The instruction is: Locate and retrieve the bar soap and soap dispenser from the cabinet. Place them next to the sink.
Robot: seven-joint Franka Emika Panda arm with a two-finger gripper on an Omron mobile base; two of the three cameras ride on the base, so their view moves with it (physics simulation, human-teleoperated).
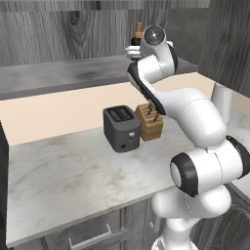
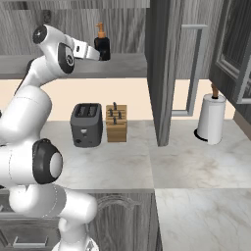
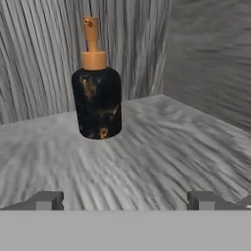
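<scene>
- toaster [image 2: 87, 124] and knife block [image 2: 116, 122] side by side on the marble counter [image 2: 196, 166].
- soap dispenser [image 3: 97, 93] upright on the cabinet [image 2: 162, 73] shelf, just ahead of the gripper [image 3: 125, 200], jaws spread wide, nothing between.
- right base view adds the paper-towel roll [image 2: 211, 119].

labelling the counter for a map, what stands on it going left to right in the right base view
toaster → knife block → open cabinet door → paper towel roll

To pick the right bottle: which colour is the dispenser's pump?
Orange, on a black dispenser; the hand view shows it best.
</scene>
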